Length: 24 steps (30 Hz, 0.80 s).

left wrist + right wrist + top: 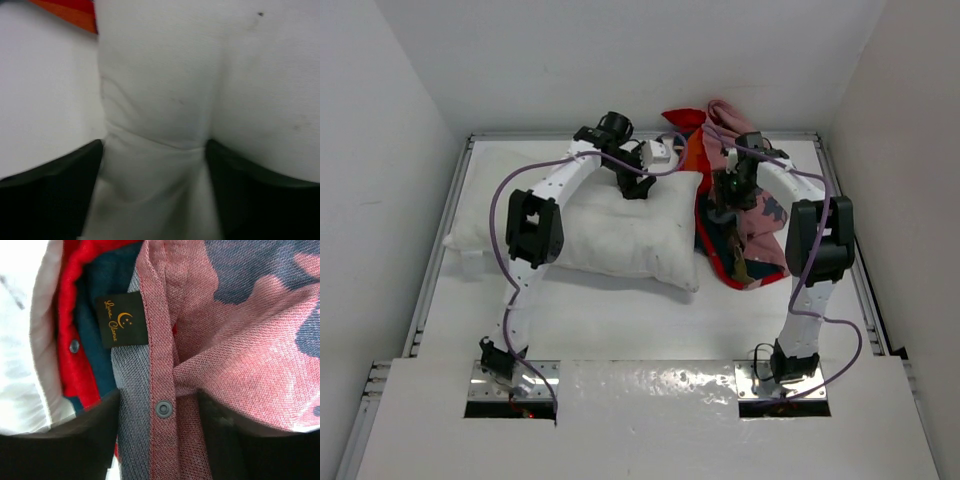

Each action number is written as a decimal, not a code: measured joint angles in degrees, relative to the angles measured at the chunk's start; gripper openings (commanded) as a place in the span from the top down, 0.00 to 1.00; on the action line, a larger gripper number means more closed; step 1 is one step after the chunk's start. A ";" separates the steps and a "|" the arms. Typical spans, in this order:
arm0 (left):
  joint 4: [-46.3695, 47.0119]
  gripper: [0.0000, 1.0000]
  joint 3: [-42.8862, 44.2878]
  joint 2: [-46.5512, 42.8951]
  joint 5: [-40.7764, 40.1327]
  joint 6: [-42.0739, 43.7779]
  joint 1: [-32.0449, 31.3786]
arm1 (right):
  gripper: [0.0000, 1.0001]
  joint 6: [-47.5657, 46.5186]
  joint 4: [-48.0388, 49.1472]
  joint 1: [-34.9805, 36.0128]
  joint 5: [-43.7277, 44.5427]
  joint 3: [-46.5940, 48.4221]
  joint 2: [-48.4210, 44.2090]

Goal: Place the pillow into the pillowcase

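The left arm reaches forward with its elbow raised and its wrist tipped down. The left gripper has its dark fingers spread wide astride a bulging fold of the large plump white stuffed pillow, whose cloth fills the gap between them. The right arm bends the same way. The right gripper straddles the hem of the thin red printed fabric pillowcase, its fingers apart; whether they pinch it cannot be told. A grey round snap button sits between these fingers, and a black rectangular cloth label lies ahead of them, to the left. The pillow lies outside the crumpled pillowcase, touching it on that hand's left, on the white table.
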 measured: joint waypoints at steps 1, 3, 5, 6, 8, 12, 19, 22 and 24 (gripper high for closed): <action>-2.27 0.50 1.07 0.42 0.46 1.16 -0.35 | 0.58 -0.17 -0.07 -0.02 0.04 -0.72 0.00; -6.16 1.00 0.90 0.48 1.29 3.43 -0.81 | 0.77 -0.48 0.09 -0.02 -0.07 -1.81 0.00; -7.58 1.00 -1.29 0.28 1.22 4.98 -1.03 | 1.00 -1.11 0.28 -0.02 -0.15 -2.73 0.00; -7.96 1.00 -2.78 0.11 1.33 5.38 -1.01 | 1.00 -0.76 0.31 -0.02 -0.24 -2.97 0.00; -9.44 1.00 -4.79 -0.17 1.70 5.40 -0.87 | 1.00 -1.05 0.26 -0.02 -0.15 -3.23 0.00; -12.72 1.00 -5.60 -2.84 2.23 4.22 -0.24 | 1.00 -1.27 0.70 -0.02 0.74 -3.21 -0.39; -19.43 1.00 -1.92 -11.19 1.44 2.08 -0.24 | 1.00 2.97 11.54 0.00 2.80 -3.93 -8.61; -20.90 1.00 -0.92 -13.44 1.44 1.01 -0.72 | 1.00 5.79 18.03 0.00 2.78 -3.98 -12.50; -21.51 1.00 -0.98 -13.92 1.49 0.55 -1.36 | 1.00 7.48 21.33 0.00 2.54 -3.98 -13.86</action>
